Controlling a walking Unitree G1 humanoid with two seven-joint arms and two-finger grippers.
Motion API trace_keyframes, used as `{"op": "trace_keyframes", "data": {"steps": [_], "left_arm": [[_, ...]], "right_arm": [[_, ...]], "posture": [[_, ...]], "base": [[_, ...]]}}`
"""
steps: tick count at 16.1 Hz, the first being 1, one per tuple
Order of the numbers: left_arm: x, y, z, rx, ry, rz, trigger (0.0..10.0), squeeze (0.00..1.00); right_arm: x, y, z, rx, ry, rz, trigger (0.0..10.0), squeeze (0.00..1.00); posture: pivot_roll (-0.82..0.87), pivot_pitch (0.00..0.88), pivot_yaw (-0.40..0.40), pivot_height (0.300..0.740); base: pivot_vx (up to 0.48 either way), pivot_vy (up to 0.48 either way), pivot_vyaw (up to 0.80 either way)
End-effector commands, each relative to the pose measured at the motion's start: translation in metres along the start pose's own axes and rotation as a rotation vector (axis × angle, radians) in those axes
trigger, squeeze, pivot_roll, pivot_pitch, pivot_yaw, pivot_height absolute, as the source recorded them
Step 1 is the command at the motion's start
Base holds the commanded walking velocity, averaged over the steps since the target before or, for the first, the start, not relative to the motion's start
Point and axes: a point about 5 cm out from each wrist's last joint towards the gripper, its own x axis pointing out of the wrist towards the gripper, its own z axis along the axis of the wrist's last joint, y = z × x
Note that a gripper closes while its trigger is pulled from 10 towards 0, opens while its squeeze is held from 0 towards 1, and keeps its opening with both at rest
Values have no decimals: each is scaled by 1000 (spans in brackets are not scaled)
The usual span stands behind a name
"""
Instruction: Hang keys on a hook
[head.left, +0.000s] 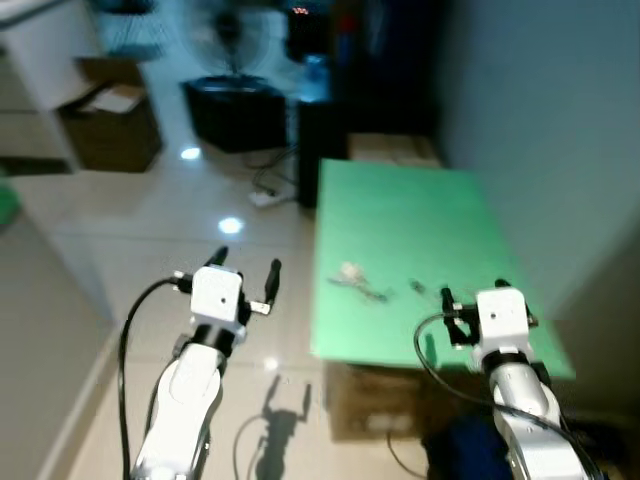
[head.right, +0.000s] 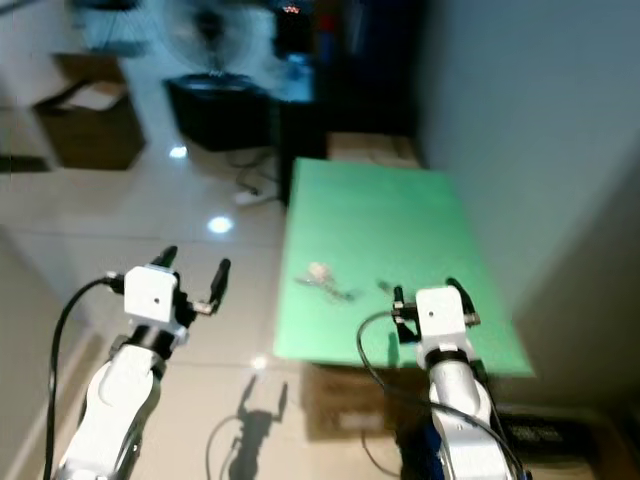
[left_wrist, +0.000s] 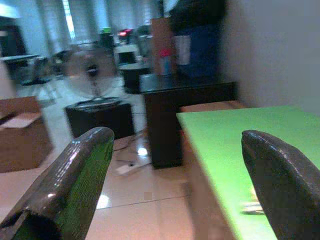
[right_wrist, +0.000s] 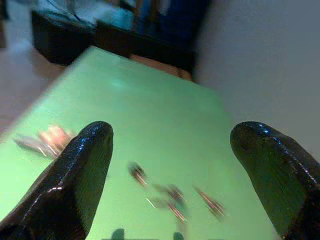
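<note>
- The keys lay on the green counter, toward its near left part, with a smaller bit of metal just beside them.
- The right claw hovered over the counter's near edge, fingers apart, holding nothing.
- The left claw hung over the floor left of the counter, fingers apart and empty.
- No hook could be made out.
- Risk: the views were blurred, and the keys were small and flat; a descent aimed slightly off could close on bare counter or push them toward the edge.
</note>
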Motion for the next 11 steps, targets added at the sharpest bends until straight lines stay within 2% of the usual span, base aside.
{"op": "trace_keyframes", "data": {"steps": [1,3,9,11], "left_arm": [[0,4,0,11,5,5,10000,0],[2,2,-2,-1,28,-7,10000,0],[2,-3,-3,16,30,-25,10000,0],[2,-3,-4,19,38,-25,10000,0]], "right_arm": [[1,3,3,3,-19,6,10000,0],[1,2,3,2,-20,0,10000,0],[1,1,2,-20,-20,9,10000,0],[2,4,3,-33,-22,26,10000,0]], "posture": [[-111,27,-21,740],[-111,26,-19,740],[-121,34,-14,740],[-121,36,-11,740]], "base": [[472,0,0],[412,0,0],[0,0,0],[0,-353,0]]}}
